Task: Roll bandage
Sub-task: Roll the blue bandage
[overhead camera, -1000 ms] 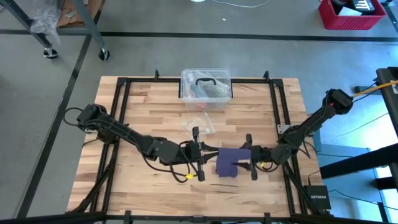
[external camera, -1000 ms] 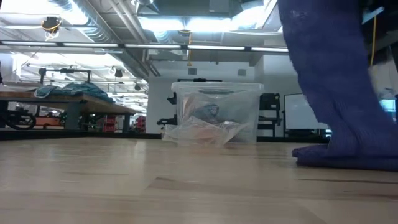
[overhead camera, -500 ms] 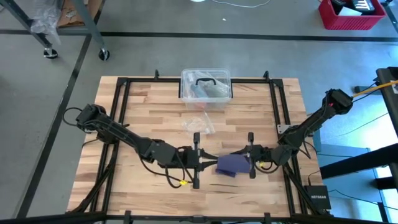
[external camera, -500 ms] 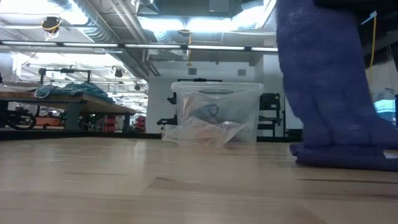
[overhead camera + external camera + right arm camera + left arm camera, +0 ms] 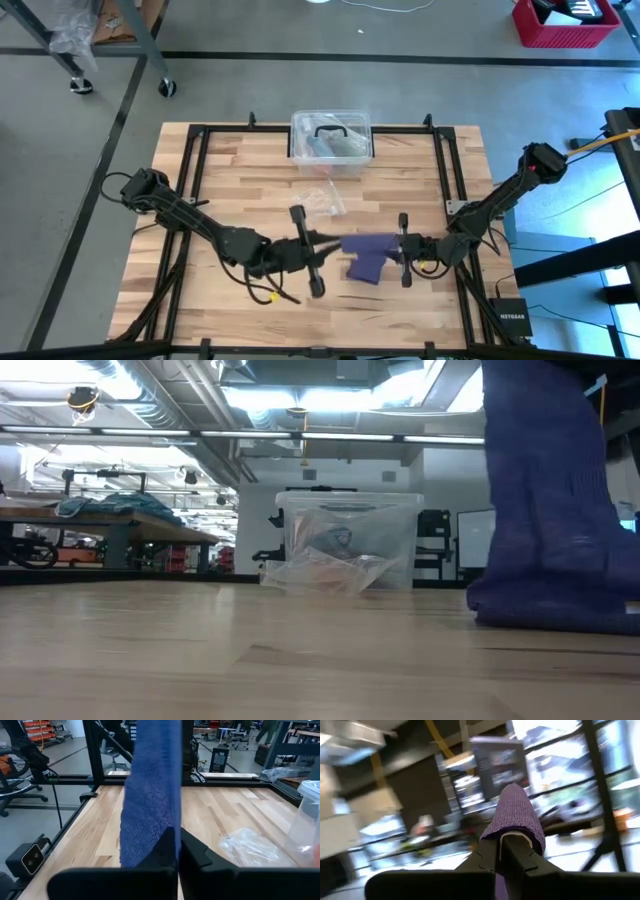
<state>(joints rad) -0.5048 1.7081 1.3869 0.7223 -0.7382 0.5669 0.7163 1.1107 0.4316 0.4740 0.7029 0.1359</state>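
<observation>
Wooden tabletop (image 5: 240, 180) inside a black frame, grey concrete floor all round. Left gripper (image 5: 318, 243) jaws clenched on one end of the bandage (image 5: 368, 255); its wrist view shows the purple fabric (image 5: 515, 817) pinched and draped over the closed fingertips. Right gripper (image 5: 402, 252) jaws also clamped on the bandage, the strip (image 5: 150, 800) rising straight up from the closed fingers in that wrist view. Bandage spans between the two grippers, about midway front to back, right of centre; part of it sags and bunches onto the wood, seen in the low view as a hanging purple sheet (image 5: 550, 510) with folds resting on the surface. Left arm reaches in from the left edge, right arm from the right edge, grippers facing each other. Crinkled clear wrapper (image 5: 320, 198) lies just behind the grippers, near the middle. Clear plastic box (image 5: 331, 142) with black handle sits at the back edge, centre. Red crate (image 5: 565, 22) on the floor beyond the back right corner.
</observation>
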